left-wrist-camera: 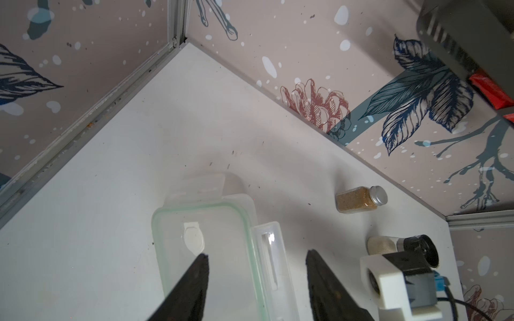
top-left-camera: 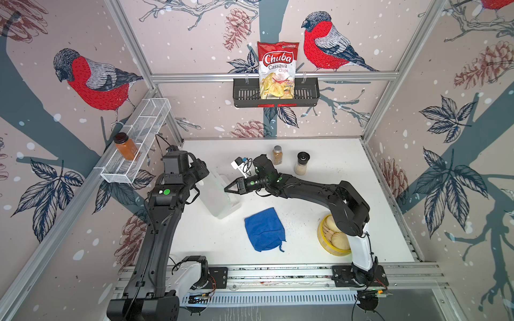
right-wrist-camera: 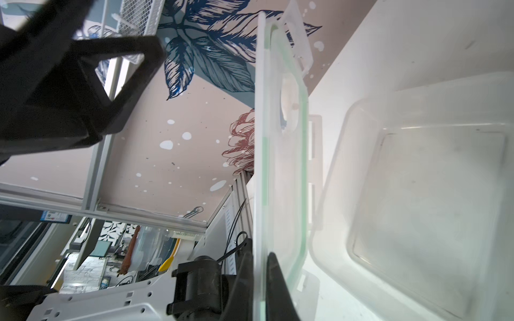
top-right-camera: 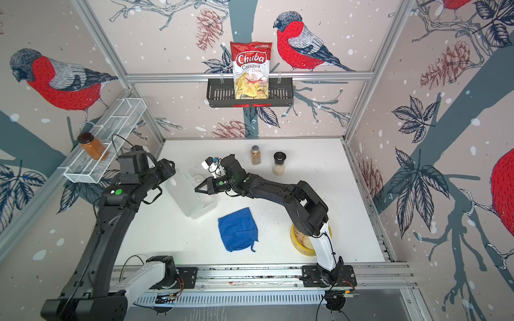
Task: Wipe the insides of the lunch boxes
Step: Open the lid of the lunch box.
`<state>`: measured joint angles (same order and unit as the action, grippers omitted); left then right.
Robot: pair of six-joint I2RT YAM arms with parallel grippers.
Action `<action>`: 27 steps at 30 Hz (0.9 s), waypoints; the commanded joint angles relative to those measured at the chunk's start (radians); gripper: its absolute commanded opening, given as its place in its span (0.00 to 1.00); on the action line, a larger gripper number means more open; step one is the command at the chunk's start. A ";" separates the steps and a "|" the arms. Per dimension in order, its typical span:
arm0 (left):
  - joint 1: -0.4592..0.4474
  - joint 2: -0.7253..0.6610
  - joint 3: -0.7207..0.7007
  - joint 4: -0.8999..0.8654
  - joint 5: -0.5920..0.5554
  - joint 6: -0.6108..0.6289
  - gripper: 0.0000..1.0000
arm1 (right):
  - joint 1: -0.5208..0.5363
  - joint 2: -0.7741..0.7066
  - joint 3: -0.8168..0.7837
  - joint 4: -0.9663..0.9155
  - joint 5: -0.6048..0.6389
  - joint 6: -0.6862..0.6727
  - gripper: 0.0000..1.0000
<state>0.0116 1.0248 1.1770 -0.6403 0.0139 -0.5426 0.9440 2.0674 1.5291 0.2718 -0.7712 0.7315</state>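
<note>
Right wrist: R end effector (right-wrist-camera: 260, 254) clamps lid (right-wrist-camera: 283, 180).

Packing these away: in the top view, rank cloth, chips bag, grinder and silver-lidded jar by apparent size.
Chips bag
cloth, nearly equal, at different distances, so unsure
grinder
silver-lidded jar, slightly smaller

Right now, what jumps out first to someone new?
The right claw pinches the green-rimmed lid on edge beside the clear box, left of the table's middle. The blue cloth lies apart in front, and a red chips bag stands in the back-wall basket.
</note>
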 commanded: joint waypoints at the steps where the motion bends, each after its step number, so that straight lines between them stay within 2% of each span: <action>1: 0.015 -0.009 0.027 -0.007 0.033 0.020 0.57 | 0.001 -0.014 0.008 0.101 -0.061 0.040 0.00; 12: 0.042 -0.022 0.024 0.022 0.073 0.022 0.57 | 0.062 0.048 0.200 -0.121 -0.044 -0.046 0.00; 20: 0.046 -0.107 0.027 0.121 0.004 -0.023 0.57 | 0.080 -0.100 0.220 -0.482 0.116 -0.184 0.00; 24: 0.044 -0.093 0.020 0.145 0.028 -0.031 0.57 | 0.085 -0.259 0.128 -0.621 0.270 -0.242 0.00; 27: 0.045 -0.081 -0.017 0.173 0.063 -0.044 0.57 | 0.071 -0.378 0.045 -0.732 0.434 -0.262 0.00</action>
<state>0.0559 0.9371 1.1790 -0.5182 0.0494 -0.5716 1.0237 1.7599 1.6142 -0.3248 -0.5266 0.5240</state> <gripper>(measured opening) 0.566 0.095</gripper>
